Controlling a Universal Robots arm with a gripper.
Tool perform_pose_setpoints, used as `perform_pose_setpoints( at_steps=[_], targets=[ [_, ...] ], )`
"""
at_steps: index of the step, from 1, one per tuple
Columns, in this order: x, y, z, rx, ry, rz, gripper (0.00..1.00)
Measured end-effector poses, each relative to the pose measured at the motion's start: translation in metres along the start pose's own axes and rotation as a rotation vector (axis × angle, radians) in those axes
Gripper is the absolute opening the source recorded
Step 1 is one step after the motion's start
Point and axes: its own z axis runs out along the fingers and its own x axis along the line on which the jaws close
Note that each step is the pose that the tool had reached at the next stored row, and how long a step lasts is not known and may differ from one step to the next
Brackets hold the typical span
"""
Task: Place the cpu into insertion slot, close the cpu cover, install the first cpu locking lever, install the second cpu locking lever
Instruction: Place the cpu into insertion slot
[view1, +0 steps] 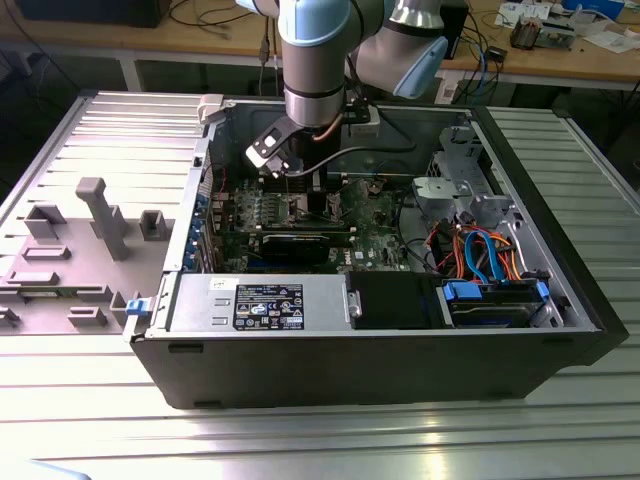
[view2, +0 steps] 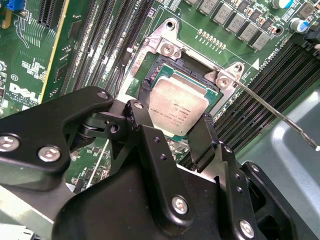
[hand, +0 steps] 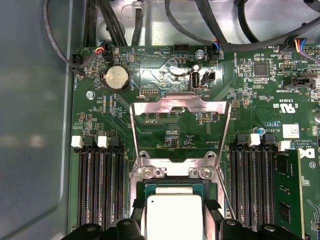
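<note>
Ribbed aluminium worktop (view1: 300, 440) carries an open black tower case (view1: 350, 370), with wooden benches and cables behind it. Exterior view: blue-grey arm (view1: 315, 60) drops near-vertical into the case and the gripper (view1: 300, 175) sits low over the green motherboard. A grey fixture plate (view1: 70, 250) with blocks is at that view's left, the labelled PSU (view1: 260, 305) along the near wall.

Both wrist views show what the exterior view can't: matte black fingers (view2: 145, 130) clamped on two opposite edges of the cpu (view2: 177, 105), a flat square with a dull silver lid on green substrate. It sits squarely over the insertion slot (view2: 182, 62); can't tell if it's fully seated.

First wrist view: gripper (hand: 174, 205) at the chip (hand: 172, 217), and beyond it the cpu cover (hand: 215, 106), a thin silver frame with a cut-out, swung open off the socket. A coin cell (hand: 116, 77) lies further up the board, long black memory slots (hand: 97, 185) on both sides of the socket.

Second wrist view: thin wire locking lever (view2: 270, 110) sticks out unlatched, slanting away from the socket corner.
</note>
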Motion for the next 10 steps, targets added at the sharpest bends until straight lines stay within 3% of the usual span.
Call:
perform_pose_setpoints(
  at_steps=[10],
  targets=[
    [-0.0018,-0.0001,0.0006,-0.0001,-0.0012,0.011,0.54]
  ],
)
